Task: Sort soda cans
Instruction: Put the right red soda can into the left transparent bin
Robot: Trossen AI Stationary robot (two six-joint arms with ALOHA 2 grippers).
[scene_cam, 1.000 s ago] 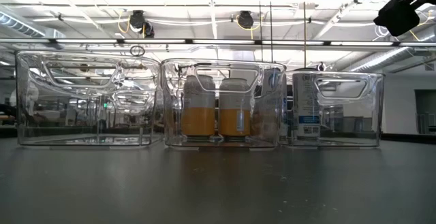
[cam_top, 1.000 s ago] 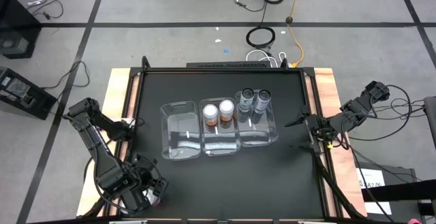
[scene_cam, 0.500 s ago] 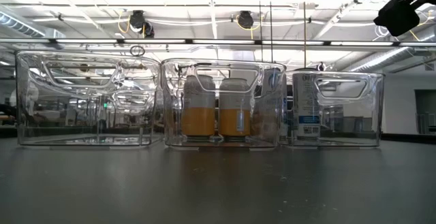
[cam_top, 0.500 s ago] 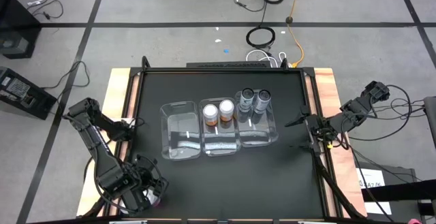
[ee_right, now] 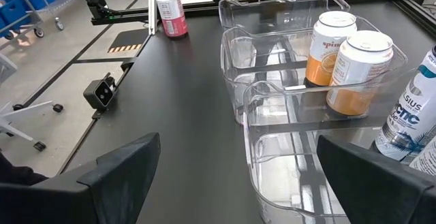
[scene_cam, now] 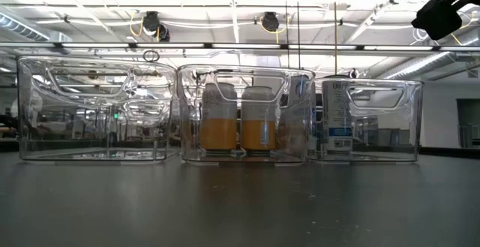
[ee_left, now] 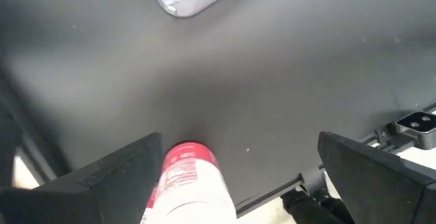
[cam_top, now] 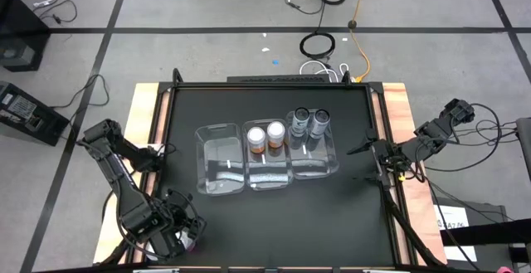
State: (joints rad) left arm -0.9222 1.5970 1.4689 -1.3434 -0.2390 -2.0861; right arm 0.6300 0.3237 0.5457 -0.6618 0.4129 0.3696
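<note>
One pink-red can (ee_left: 185,182) stands upright near the table's near-left corner (cam_top: 190,241) and also shows in the right wrist view (ee_right: 170,9). My left gripper (ee_left: 238,142) is open above it. The second pink can is out of view. Two orange cans (cam_top: 265,136) stand in the middle clear bin (cam_top: 267,176). Two grey cans (cam_top: 309,121) stand in the right bin (cam_top: 319,163). My right gripper (ee_right: 238,139) is open and waits by the table's right edge (cam_top: 359,149), facing the bins. My left gripper has its open fingers above the pink can, coming from above at a slant. The can stands on the table. It sits below the fingers, and I cannot tell whether they touch it.
The left clear bin (cam_top: 219,158) holds nothing that I can see. All three bins stand side by side at the table's middle (scene_cam: 240,112). Dark bare table surface (cam_top: 274,223) lies between the bins and the near edge. Cables lie on the floor beyond the far edge.
</note>
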